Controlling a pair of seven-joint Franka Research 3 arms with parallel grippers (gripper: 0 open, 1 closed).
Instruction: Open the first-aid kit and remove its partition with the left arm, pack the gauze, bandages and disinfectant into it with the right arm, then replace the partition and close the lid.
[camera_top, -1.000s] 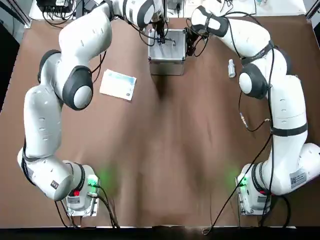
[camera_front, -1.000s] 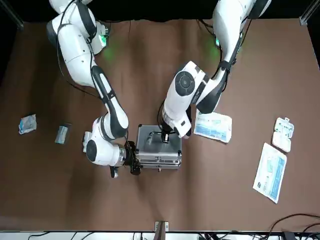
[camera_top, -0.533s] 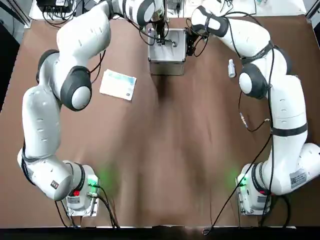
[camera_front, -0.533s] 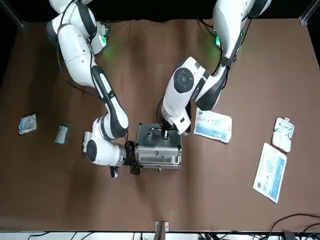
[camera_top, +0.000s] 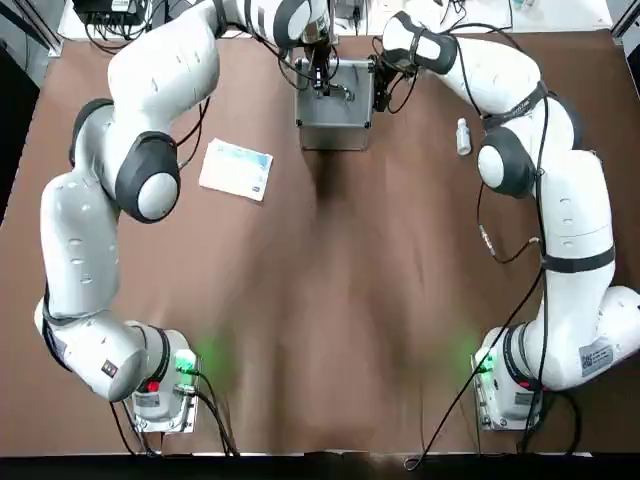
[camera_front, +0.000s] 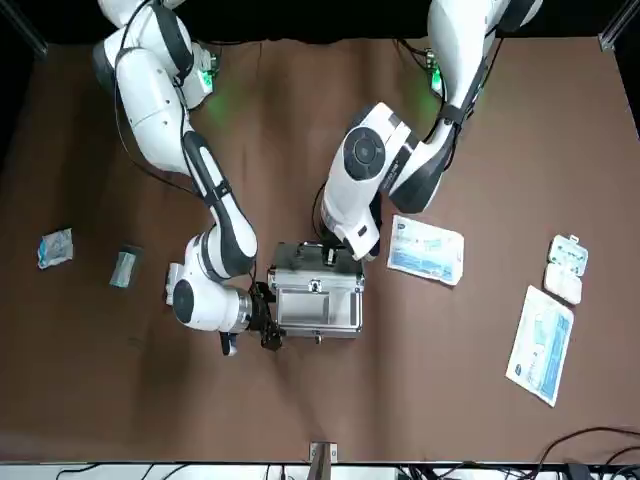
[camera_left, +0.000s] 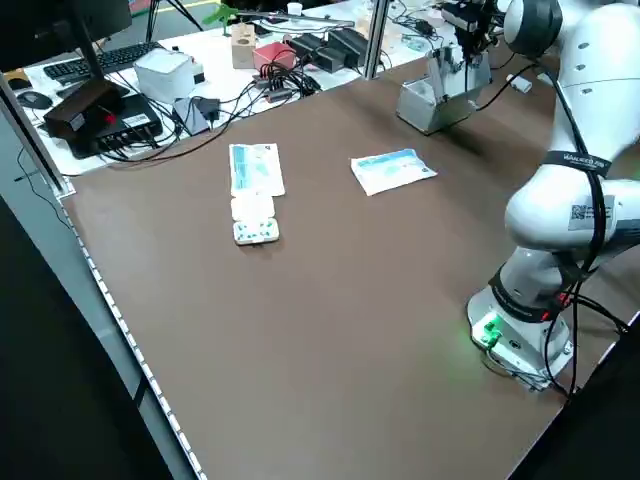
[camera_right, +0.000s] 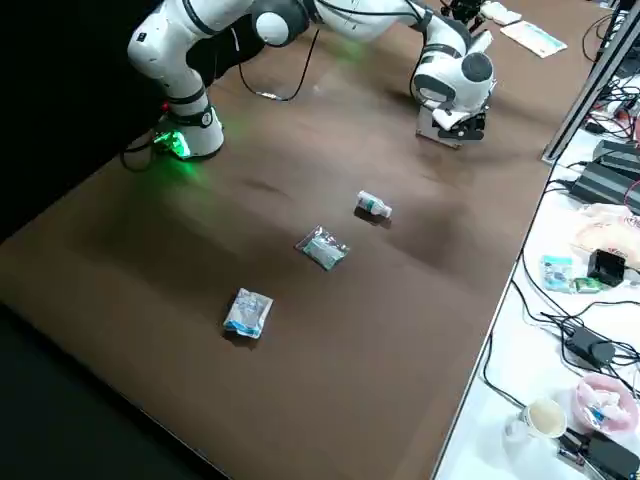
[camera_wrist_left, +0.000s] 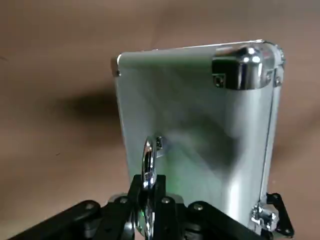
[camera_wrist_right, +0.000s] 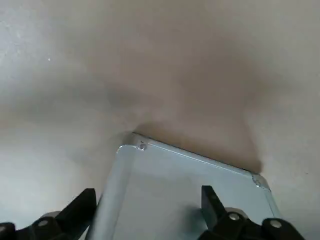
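Lid (camera_front: 316, 306) swung higher than a second before, left gripper (camera_wrist_left: 148, 200) clamped on its handle (camera_wrist_left: 148, 165), right gripper (camera_wrist_right: 150, 215) spread wide, bracing first-aid kit (camera_top: 335, 95).

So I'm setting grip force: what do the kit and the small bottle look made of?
The kit looks like brushed aluminium sheet with shiny chromed corner caps and a wire handle, which the left claw pinches. The right claw brackets its side. The bottle looks like white plastic, probably matte; too small to be sure.
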